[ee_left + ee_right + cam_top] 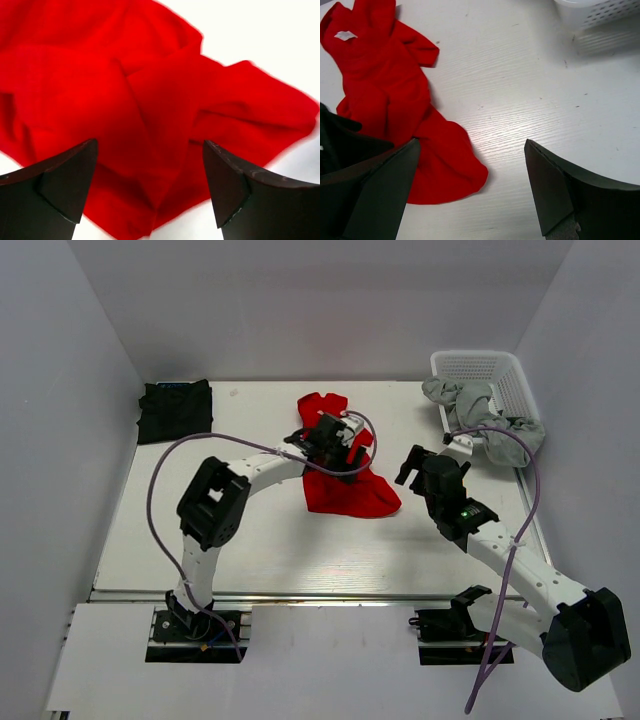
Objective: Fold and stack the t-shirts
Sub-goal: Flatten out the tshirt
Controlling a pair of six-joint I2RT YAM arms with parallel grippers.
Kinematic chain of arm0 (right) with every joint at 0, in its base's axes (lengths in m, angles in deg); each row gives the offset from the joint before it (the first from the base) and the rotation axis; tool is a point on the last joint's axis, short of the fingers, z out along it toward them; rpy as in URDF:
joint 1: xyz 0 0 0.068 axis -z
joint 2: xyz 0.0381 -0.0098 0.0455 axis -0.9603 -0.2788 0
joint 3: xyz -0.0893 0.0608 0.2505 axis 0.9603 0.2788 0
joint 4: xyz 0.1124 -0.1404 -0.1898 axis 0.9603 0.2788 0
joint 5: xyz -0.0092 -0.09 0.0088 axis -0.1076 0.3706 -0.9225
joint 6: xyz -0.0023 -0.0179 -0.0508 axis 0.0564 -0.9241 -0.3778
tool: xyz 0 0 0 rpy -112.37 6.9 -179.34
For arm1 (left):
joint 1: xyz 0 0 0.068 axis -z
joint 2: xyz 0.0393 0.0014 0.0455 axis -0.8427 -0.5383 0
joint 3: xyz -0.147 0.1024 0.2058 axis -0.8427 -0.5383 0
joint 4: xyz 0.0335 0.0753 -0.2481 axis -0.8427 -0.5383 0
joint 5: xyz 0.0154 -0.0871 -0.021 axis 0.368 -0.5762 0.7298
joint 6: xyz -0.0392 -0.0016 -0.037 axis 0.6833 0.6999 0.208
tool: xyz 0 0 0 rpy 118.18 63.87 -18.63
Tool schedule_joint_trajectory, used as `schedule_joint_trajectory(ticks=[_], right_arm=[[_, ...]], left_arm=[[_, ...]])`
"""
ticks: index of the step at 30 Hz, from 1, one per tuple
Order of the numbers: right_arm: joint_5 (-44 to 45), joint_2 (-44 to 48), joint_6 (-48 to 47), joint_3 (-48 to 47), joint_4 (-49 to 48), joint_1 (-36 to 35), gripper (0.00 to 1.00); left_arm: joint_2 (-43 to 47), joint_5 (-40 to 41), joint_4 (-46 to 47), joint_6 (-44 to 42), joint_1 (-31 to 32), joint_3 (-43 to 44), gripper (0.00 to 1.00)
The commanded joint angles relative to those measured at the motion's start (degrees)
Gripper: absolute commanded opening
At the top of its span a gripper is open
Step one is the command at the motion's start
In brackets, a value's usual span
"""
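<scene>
- Top external: we see a crumpled bright red cloth t-shirt [345,485] lying near the middle of the white counter [270,540], with the left pincer [333,440] over its far part. A folded black cloth t-shirt [175,411] lies at the far left corner, well apart from it. The right pincer [411,464] hangs just to the right of the red t-shirt. A white plastic lattice basket [480,360] stands at the far right corner, with grey cloth [480,405] spilling over its rim.
- Left wrist: we find the left pincer's jaws spread wide and holding nothing. The rumpled red t-shirt fills the view below and between them.
- Right wrist: we find the right pincer's jaws likewise wide apart and empty, over bare counter. The red t-shirt lies to the left, with a small white label [345,35] at its far end, and the basket's corner shows at top right.
</scene>
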Motion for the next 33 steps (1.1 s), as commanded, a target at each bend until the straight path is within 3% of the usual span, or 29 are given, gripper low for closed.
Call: schedule_joint_trajectory(ticks=[1,5,6,8,9,11,18,20,23,26,29,30,33], right_arm=[[4.55,0.84,2.41,-0.36,-0.35,0.14,0.9],[3.93,0.76,2.06,-0.1,-0.35,0.23,0.9],[3.76,0.5,1.88,-0.1,-0.52,0.4,0.9],[3.58,0.06,1.71,-0.01,-0.79,0.23,0.9],[3.41,-0.21,1.53,-0.1,-0.79,0.23,0.9],[2.62,-1.26,1.62,-0.27,-0.97,0.23,0.9],[-3.7,-5.39,-2.49,-1.24,-3.67,0.32,0.9],[-5.02,-6.18,-3.48,-1.07,-4.74,0.05,0.84],[-9.86,-9.08,-7.69,-0.8,-8.69,-0.21,0.84],[-16.18,-14.0,-9.72,-2.98,-9.5,-0.21,0.84],[-17.07,-21.1,-11.21,-5.01,-9.32,-0.21,0.84],[-17.51,-23.48,-11.82,-5.63,-9.05,-0.38,0.79],[-19.01,-26.92,-12.53,-7.13,-9.31,-0.65,0.77]], left_arm=[[-2.51,10.17,-6.68,0.13,2.08,5.11,0.93],[-4.27,13.69,-7.38,1.71,3.22,6.7,0.66],[-4.27,15.0,-7.9,2.24,3.23,6.7,0.51],[-3.48,15.01,-7.91,2.78,3.23,6.7,0.35],[-2.61,15.54,-7.12,3.3,3.23,6.1,0.18],[-0.86,16.25,-6.59,4.01,3.23,5.39,0.0],[5.04,15.72,-4.22,4.62,3.23,0.91,0.0],[7.41,15.02,-3.51,4.62,3.23,0.12,0.0],[10.65,14.49,-1.58,4.62,3.23,-1.55,0.0],[12.77,13.18,-0.09,3.57,3.23,-3.13,0.0],[14.1,14.04,-0.09,3.57,3.23,-3.14,0.0],[14.88,14.74,-0.09,3.57,3.23,-3.84,0.0],[16.9,15.28,0.52,3.57,2.71,-5.25,0.0]])
